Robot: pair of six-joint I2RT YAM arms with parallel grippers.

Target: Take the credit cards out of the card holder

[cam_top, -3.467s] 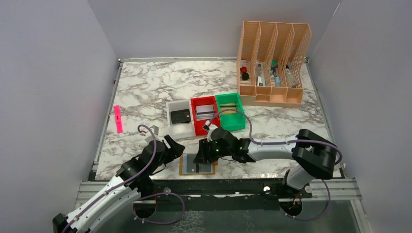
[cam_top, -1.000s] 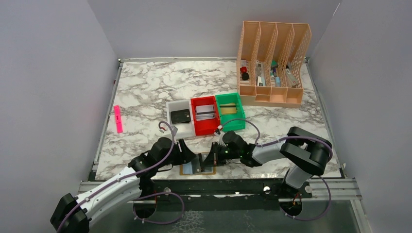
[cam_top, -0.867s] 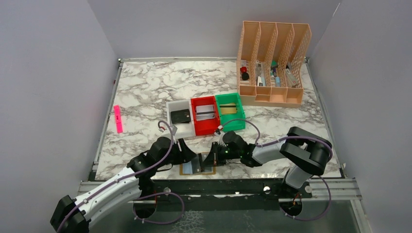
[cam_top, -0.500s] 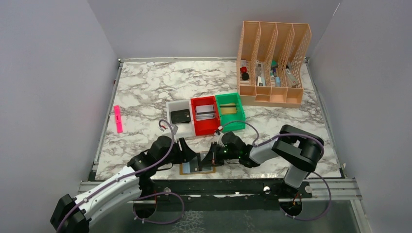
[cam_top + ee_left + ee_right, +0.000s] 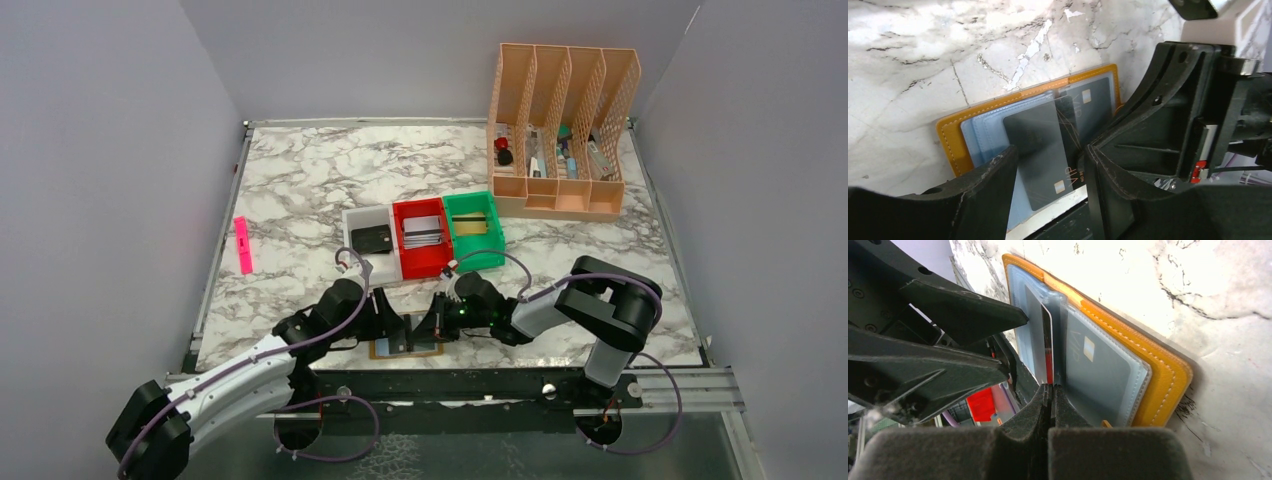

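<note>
- The card holder [image 5: 949, 142] lies open and flat at the near edge of the desk [image 5: 300, 180], about midway along it, between the two arms; its tan border frames two pale blue panels
- A dark card [image 5: 1035, 145] sticks partway out of one panel; a second card [image 5: 1088, 357] marked VIP sits inside the other panel's clear sleeve
- The left gripper [image 5: 1050, 152] has its fingers apart, one on each side of the dark card; whether they press on its edges I cannot tell
- The right gripper [image 5: 1050, 387] has its fingers together, tips at the holder's middle fold, right against the dark card's raised edge
- Behind the holder stand a white bin [image 5: 347, 240], a red bin [image 5: 397, 240] and a green bin [image 5: 497, 235], touching in a row
</note>
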